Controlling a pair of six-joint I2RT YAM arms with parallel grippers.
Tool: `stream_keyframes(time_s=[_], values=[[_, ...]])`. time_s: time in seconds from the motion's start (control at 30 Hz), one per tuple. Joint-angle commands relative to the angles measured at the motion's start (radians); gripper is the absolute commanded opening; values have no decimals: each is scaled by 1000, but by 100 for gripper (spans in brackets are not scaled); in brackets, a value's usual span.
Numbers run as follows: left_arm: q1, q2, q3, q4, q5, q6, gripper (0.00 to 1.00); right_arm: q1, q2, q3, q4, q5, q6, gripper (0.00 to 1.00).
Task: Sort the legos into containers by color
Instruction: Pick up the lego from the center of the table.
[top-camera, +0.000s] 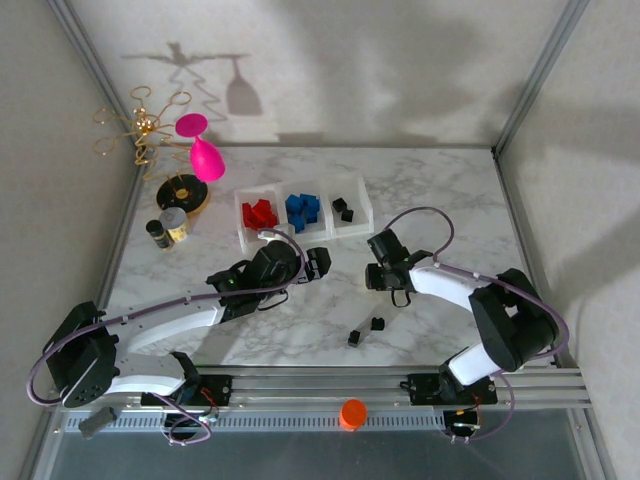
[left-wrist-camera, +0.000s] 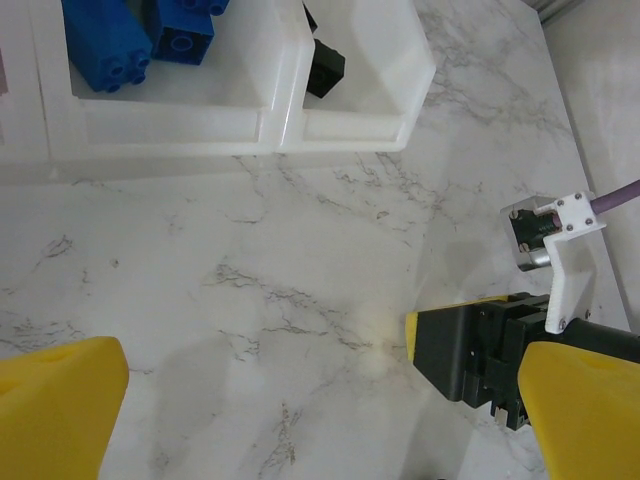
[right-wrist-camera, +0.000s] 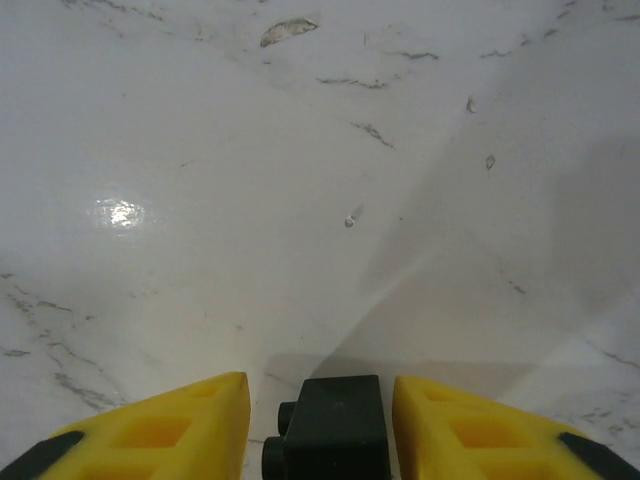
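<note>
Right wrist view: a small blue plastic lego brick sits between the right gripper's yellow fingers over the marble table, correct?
Not blue. The right wrist view shows a small black plastic lego brick between the right gripper's yellow fingers over the marble table.

A black lego (right-wrist-camera: 335, 425) sits between the yellow jaws.

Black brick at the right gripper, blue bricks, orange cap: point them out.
black brick (right-wrist-camera: 335, 425), right wrist view, top face
blue bricks (left-wrist-camera: 100, 40), left wrist view, nearest brick's face
orange cap (top-camera: 352, 413), top external view, centre
</note>
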Motion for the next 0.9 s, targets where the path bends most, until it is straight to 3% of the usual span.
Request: stream_keyframes(time_s=[0.0,0.27,0.53,0.87], values=[[-9,-15,-2,7,-35,-3,99,8,19,9,-12,52,5,35],[-8,-10,9,9,-37,9,100,11,-6,35,-14,50,-12,20],[2,-13,41,7,-45,36,100,-1,3,179,-2,30,-48,19],[100,-18,83,12,-20,66,99,-39,221,461,70,42,-110,19]])
